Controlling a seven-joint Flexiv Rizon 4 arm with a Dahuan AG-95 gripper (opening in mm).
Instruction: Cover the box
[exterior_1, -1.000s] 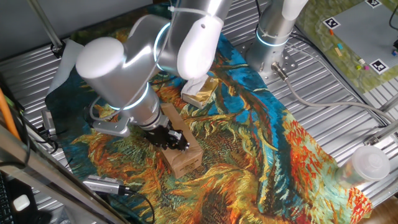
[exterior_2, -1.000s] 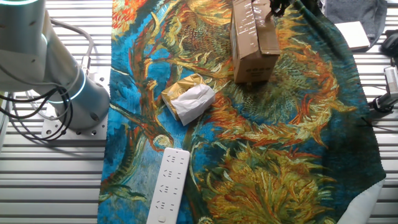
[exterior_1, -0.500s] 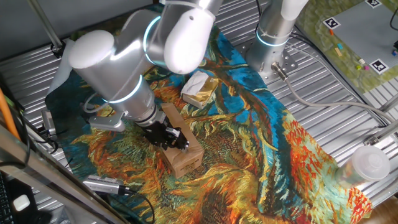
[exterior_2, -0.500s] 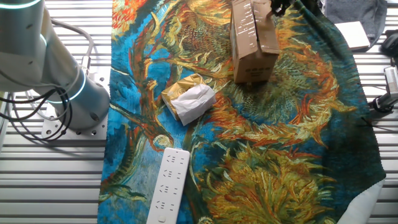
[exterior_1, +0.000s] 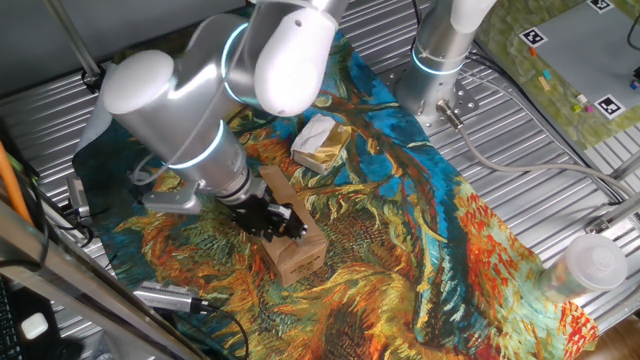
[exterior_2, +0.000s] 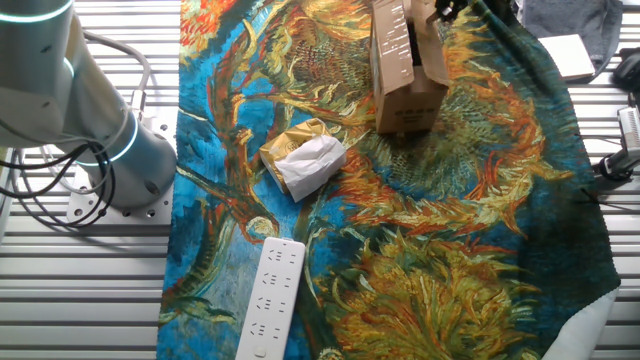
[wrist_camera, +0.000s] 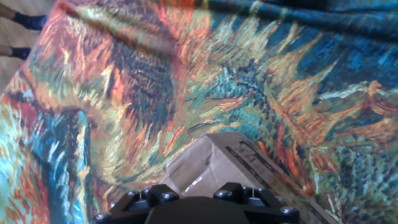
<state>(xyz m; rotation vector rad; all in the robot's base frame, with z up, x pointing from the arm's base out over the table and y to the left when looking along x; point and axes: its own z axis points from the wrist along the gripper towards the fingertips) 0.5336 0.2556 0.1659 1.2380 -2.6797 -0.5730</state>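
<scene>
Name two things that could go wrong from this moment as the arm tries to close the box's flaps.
1. The gripper presses at one top edge of the box, which stands loose on a wrinkled cloth; an off-centre push may tip or slide it.
2. In the other fixed view a flap stands partly raised; it could spring back up once released, leaving the box uncovered.

Even, bright light fills both fixed views, with soft glare on my white arm (exterior_1: 170, 100). My hand view is softer; the box (wrist_camera: 217, 165) up close is slightly blurred, shadows faint.
</scene>
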